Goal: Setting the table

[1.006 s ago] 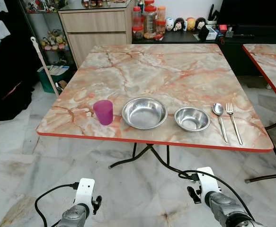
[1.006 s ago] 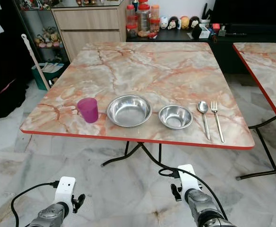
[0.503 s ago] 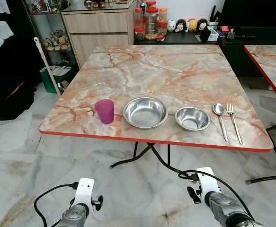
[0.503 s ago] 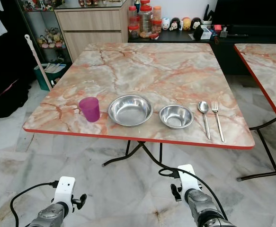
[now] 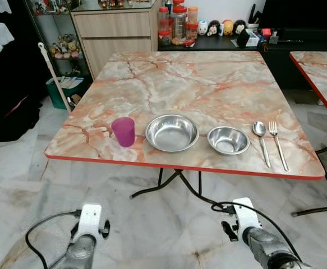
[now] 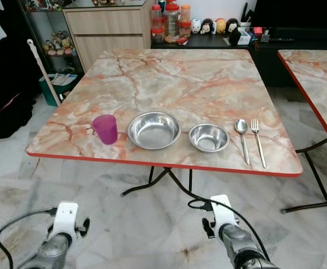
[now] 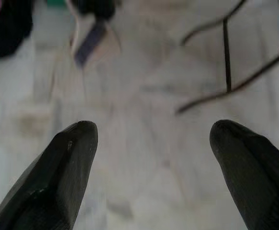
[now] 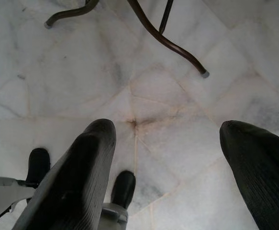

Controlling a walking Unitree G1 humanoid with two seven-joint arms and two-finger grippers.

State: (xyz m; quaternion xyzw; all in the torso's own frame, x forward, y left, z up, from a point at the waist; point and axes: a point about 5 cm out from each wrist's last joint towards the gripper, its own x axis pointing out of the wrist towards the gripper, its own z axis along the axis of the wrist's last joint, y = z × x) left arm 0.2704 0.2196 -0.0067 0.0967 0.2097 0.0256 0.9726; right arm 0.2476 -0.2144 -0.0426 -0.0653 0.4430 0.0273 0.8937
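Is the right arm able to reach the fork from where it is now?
Probably not yet. The right gripper hangs open, low over the floor, short of the table's near edge. The fork lies beyond that edge, beside the spoon, with nothing covering it. The arm would have to rise and extend first.

Bright even daylight; head views sharp; left wrist view blurred

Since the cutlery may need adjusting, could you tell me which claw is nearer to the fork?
Right. The right claw hangs open over the floor below the table's near edge, roughly under the small bowl, closer to the fork. The left claw, also open, hangs far to the other side, beneath the purple cup.
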